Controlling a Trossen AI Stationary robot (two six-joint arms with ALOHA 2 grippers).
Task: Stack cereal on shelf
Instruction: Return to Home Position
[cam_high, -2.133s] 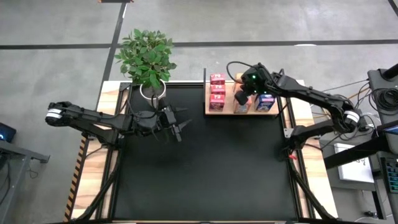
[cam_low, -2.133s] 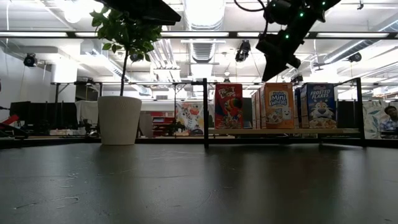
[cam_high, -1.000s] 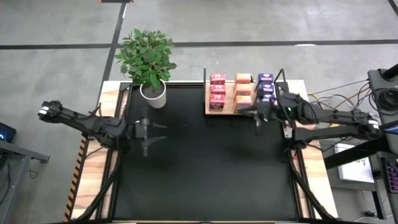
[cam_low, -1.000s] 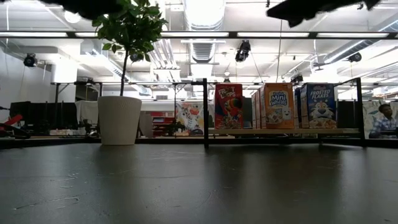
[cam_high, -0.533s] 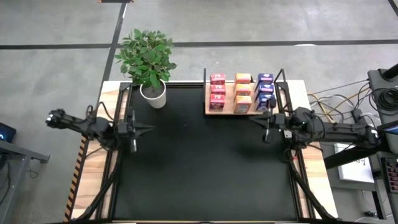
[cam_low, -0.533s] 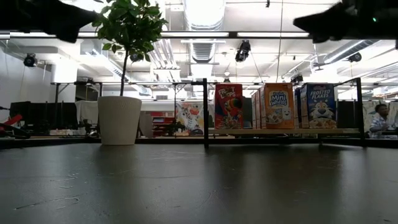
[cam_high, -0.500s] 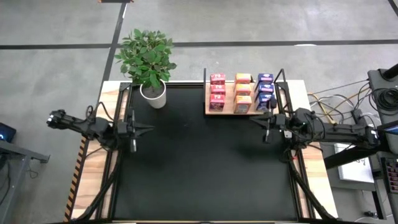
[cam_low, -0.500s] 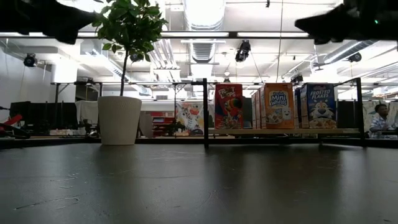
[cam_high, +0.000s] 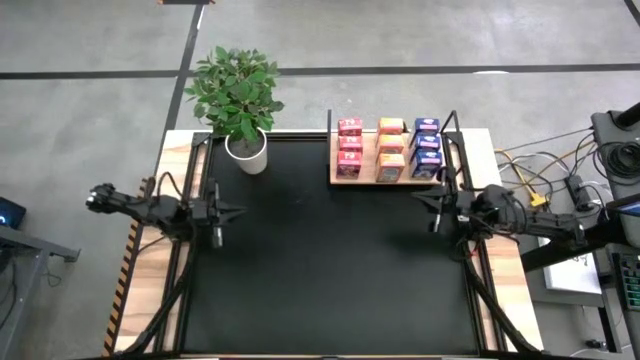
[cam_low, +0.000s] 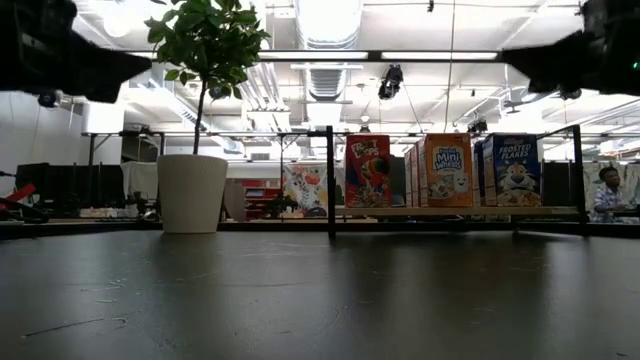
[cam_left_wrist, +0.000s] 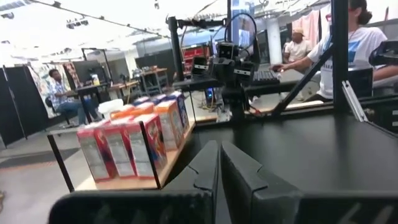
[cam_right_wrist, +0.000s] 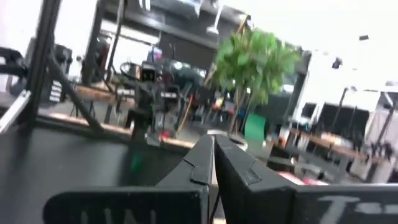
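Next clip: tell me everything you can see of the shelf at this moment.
The shelf is a flat light-wood board with thin black upright posts at its ends. It sits level at the far edge of the black table, to the right of the plant pot. Nine cereal boxes stand on it in three rows: red, orange and blue from left to right. Neither the left gripper nor the right gripper touches it; both hang at the table's sides.

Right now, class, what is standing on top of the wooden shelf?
On the shelf stand three red boxes, three orange boxes and three blue boxes, in rows. From table height, each row's front box largely covers the two behind.
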